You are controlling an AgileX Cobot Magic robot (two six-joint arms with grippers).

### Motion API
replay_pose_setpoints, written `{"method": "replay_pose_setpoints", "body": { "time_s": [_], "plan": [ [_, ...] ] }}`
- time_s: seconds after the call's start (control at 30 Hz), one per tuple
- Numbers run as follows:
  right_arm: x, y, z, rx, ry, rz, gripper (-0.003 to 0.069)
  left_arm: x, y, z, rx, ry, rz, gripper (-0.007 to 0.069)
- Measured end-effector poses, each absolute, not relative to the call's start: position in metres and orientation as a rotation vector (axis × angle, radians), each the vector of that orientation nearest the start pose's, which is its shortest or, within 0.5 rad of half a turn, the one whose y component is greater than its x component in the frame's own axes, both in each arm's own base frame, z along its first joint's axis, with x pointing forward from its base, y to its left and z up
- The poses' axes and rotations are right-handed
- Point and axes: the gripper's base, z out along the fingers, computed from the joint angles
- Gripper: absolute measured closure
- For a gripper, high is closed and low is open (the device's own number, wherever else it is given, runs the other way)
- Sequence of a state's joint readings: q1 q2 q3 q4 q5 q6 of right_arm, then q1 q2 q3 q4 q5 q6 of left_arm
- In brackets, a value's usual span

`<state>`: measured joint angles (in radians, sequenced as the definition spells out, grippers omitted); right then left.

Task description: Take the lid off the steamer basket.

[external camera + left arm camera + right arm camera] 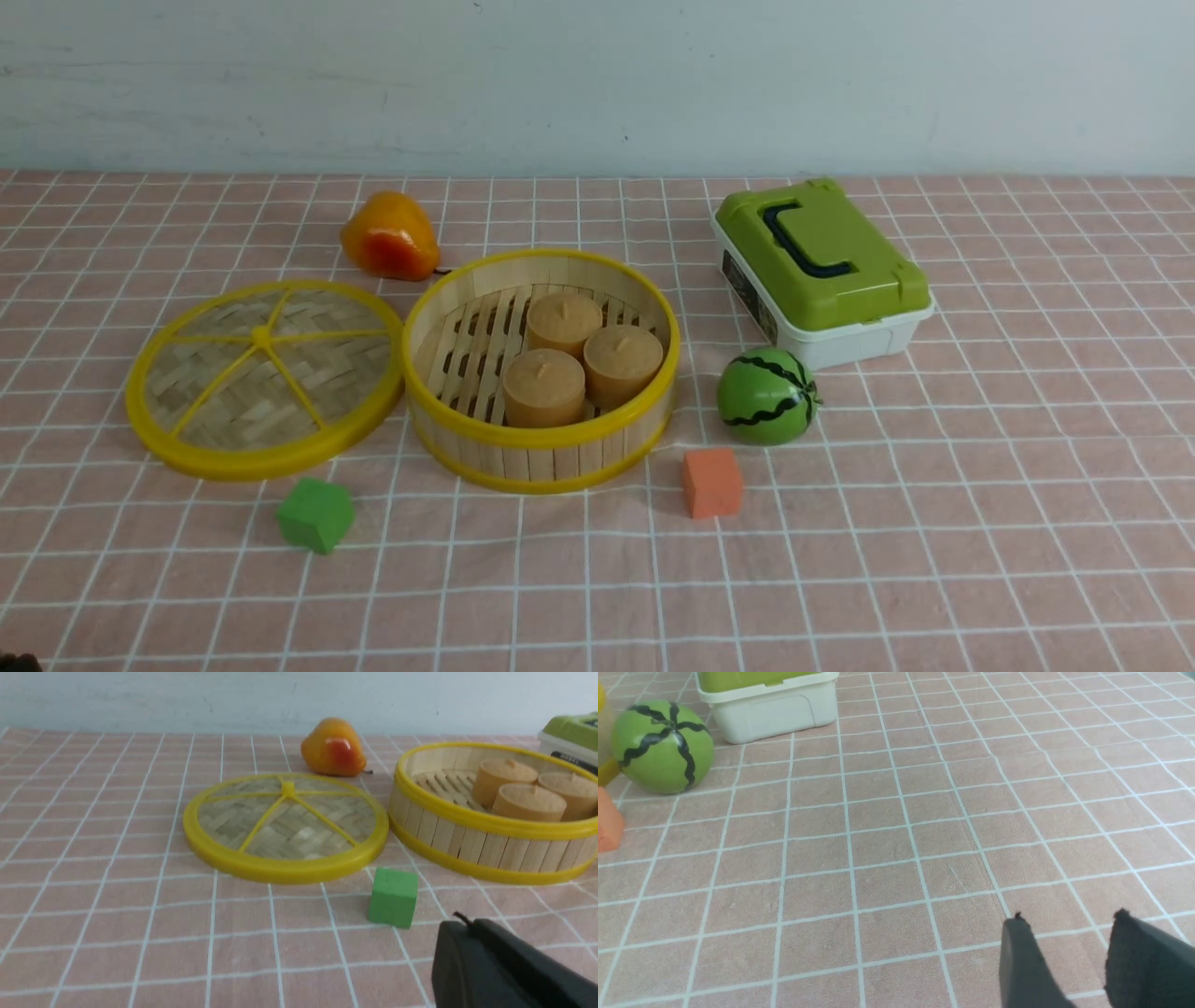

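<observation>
The lid (266, 378), a woven bamboo disc with a yellow rim and spokes, lies flat on the tablecloth just left of the steamer basket (541, 439), its rim close against the basket's. The basket is open and holds three tan cylinders (544, 385). Both show in the left wrist view, the lid (285, 828) beside the basket (486, 821). My left gripper (460, 921) is shut and empty, low over the cloth near a green cube (393, 897), well short of the lid. My right gripper (1069, 917) is open and empty over bare cloth, far from the basket.
An orange-yellow fruit (390, 236) lies behind the lid. The green cube (316, 513) and an orange cube (711, 482) lie in front. A watermelon ball (767, 395) and a white box with a green top (822, 271) stand right of the basket.
</observation>
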<state>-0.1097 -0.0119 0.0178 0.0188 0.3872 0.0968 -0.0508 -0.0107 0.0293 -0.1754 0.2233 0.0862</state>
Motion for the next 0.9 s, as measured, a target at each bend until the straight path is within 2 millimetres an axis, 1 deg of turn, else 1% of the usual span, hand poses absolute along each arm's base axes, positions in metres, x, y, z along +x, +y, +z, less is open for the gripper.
{"method": "replay_pose_setpoints", "body": {
  "time_s": [0.13,0.2,0.9],
  "plan": [
    [0.052,-0.005,0.173,0.205,1.865,0.01,0.0418,0.053,-0.006,0.173,-0.033,1.849,-0.143,0.0637],
    [0.052,-0.005,0.173,0.205,1.865,0.01,0.0418,0.052,-0.006,0.17,-0.036,1.875,-0.142,0.0637],
    [0.052,-0.005,0.173,0.205,1.865,0.01,0.0418,0.052,-0.005,0.169,-0.046,1.89,-0.147,0.0636]
  ]
}}
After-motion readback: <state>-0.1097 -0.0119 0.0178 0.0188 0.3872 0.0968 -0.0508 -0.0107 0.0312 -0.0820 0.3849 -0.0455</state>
